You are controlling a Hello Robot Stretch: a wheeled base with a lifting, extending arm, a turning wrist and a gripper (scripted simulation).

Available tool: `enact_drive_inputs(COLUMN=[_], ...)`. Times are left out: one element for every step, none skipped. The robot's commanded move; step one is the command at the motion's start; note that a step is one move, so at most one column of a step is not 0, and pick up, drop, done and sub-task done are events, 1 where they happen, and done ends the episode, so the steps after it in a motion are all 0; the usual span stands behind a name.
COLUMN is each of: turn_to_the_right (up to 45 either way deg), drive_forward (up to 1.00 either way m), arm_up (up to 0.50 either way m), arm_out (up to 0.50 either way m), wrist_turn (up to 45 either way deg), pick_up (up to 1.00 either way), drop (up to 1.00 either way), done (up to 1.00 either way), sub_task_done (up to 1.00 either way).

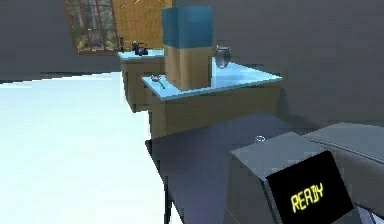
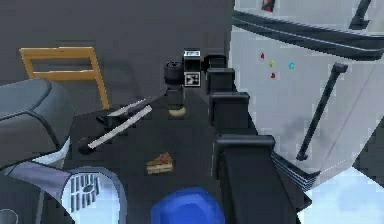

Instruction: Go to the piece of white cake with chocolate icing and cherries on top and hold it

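Note:
A small brown and pale wedge, shaped like a slice of cake (image 2: 160, 163), lies on the dark table (image 2: 120, 155) in the arm side view, left of the arm's dark bar (image 2: 235, 130). The gripper (image 2: 178, 102) stands farther out over the table, beyond the wedge, beside the white marker squares (image 2: 192, 58). A small pale round thing (image 2: 178, 113) sits on the table under the wrist, away from the open fingers.
The gripper's long grey fingers are open at left. A blue rounded thing (image 2: 190, 205) sits near the bottom edge. A wooden chair (image 2: 65, 72) stands behind the table, a grey fridge (image 2: 300, 90) at right. Ahead are blue-topped counters (image 1: 215, 85) and a grey appliance (image 1: 290, 180).

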Motion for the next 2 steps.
enact_drive_inputs(turn_to_the_right=[0.0,0.0], drive_forward=[0.00,0.00], arm_up=[0.00,0.00], arm_out=[0.00,0.00], wrist_turn=[45.0,6.0], pick_up=[0.00,0.00], drop=[0.00,0.00], done=[0.00,0.00], sub_task_done=[0.00,0.00])
